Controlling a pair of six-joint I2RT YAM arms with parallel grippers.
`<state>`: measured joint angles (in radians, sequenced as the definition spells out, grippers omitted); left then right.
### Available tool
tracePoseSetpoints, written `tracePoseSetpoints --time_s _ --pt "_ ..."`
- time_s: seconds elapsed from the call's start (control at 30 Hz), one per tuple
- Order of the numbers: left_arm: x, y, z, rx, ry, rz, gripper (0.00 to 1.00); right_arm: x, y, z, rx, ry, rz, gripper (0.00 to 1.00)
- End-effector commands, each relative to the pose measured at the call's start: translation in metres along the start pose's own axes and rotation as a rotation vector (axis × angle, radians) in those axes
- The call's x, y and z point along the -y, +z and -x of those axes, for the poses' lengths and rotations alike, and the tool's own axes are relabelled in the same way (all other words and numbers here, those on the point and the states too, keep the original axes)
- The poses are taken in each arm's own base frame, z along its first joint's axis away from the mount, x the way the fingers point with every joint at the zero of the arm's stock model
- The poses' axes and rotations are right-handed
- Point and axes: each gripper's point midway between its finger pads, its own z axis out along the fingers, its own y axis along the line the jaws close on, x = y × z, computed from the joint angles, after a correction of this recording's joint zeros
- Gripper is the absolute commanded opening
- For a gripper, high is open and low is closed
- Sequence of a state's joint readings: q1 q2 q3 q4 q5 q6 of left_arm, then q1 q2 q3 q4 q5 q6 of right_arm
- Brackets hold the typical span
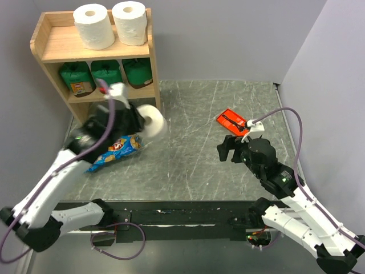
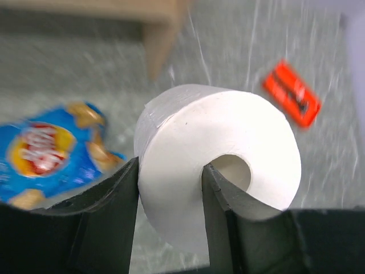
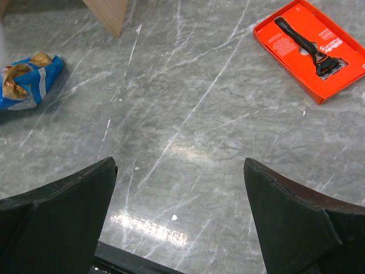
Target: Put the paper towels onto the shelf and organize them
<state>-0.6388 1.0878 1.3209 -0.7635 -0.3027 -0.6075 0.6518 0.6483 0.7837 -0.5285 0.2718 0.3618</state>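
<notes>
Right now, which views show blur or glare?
Left wrist: white paper towel roll sharp; blue crinkly snack bag and flat orange-red tray beyond it blurred. Right wrist: sharp, glare patch on grey marbled table. Top external: the roll slightly smeared.

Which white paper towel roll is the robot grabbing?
The white roll pinched in the left gripper, one finger inside its tube, off the shelf. The other two white rolls stand on the shelf's top board.
</notes>
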Motion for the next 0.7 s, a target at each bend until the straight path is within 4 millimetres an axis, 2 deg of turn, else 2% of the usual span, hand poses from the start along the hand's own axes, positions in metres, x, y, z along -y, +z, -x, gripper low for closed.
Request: tracePoseSetpoints --time_s 0.0,0.03,0.07,0.13,0.17,0.23,0.4,0.5,0.67 --pt "-0.033 -0.068 0.085 0.262 -0.027 0.110 0.30 -0.004 -0.011 0.014 0.037 0.011 0.026 0.99" --pt "-0.036 -0.085 0.106 0.323 -0.043 0.124 0.31 -0.005 -0.011 0.014 0.033 0.018 0.031 1.00" --pt "-0.048 -0.095 0.119 0.367 -0.037 0.180 0.31 -0.006 -0.011 0.012 0.025 0.020 0.038 1.00" --pt "-0.055 -0.103 0.134 0.390 -0.022 0.229 0.31 -0.007 -0.013 0.011 0.019 0.022 0.046 1.00" --pt "-0.059 -0.123 0.155 0.451 -0.031 0.251 0.31 -0.007 -0.013 0.010 0.017 0.024 0.045 1.00" --pt "-0.059 -0.139 0.178 0.508 -0.041 0.274 0.30 -0.007 -0.015 0.011 0.022 0.026 0.050 1.00" --pt "-0.074 -0.177 0.223 0.665 -0.057 0.394 0.30 -0.009 -0.022 0.016 0.033 0.028 0.070 1.00" --pt "-0.076 -0.191 0.244 0.738 -0.062 0.434 0.30 -0.011 -0.028 0.022 0.043 0.028 0.083 0.99" --pt "-0.077 -0.187 0.261 0.772 -0.048 0.471 0.30 -0.012 -0.033 0.025 0.047 0.024 0.091 1.00"
